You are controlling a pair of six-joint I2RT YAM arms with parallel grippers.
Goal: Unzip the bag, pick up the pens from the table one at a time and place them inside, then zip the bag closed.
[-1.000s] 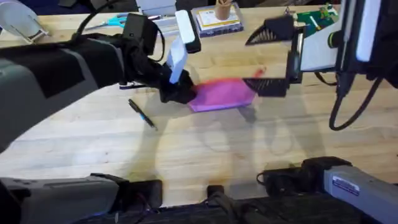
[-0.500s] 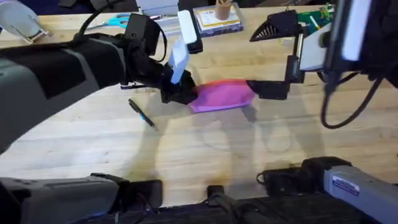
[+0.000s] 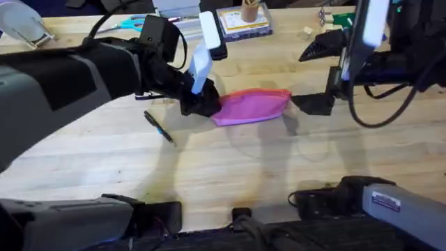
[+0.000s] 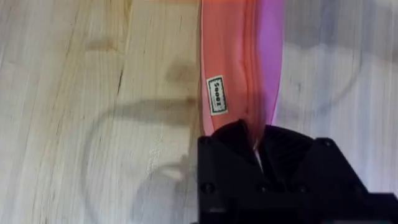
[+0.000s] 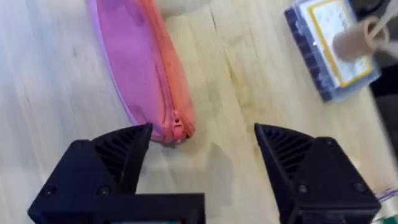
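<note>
The pink bag (image 3: 252, 106) lies across the middle of the table (image 3: 230, 174), its orange-red zipper (image 4: 227, 59) running along its top edge. My left gripper (image 3: 202, 104) is shut on the bag's left end, and the fingers (image 4: 233, 138) pinch the fabric (image 4: 270, 56). Just right of the bag, my right gripper (image 3: 315, 104) stands open and apart from it. Ahead of its spread fingers (image 5: 115, 162) the zipper pull (image 5: 176, 128) sits at the near end of the bag (image 5: 130, 62). One dark pen (image 3: 159, 127) lies on the wood left of the bag, under my left arm.
Along the far edge lie blue-handled scissors (image 3: 129, 23), a white block (image 3: 209, 31), a box with a cup on it (image 3: 244, 19) and a green board (image 3: 348, 17). That box (image 5: 336, 43) lies beyond my right gripper. Bare wood stretches in front of the bag.
My right gripper has drawn away to the right from the bag's right end and now stands clear of it. The left gripper and the pen have stayed put.
</note>
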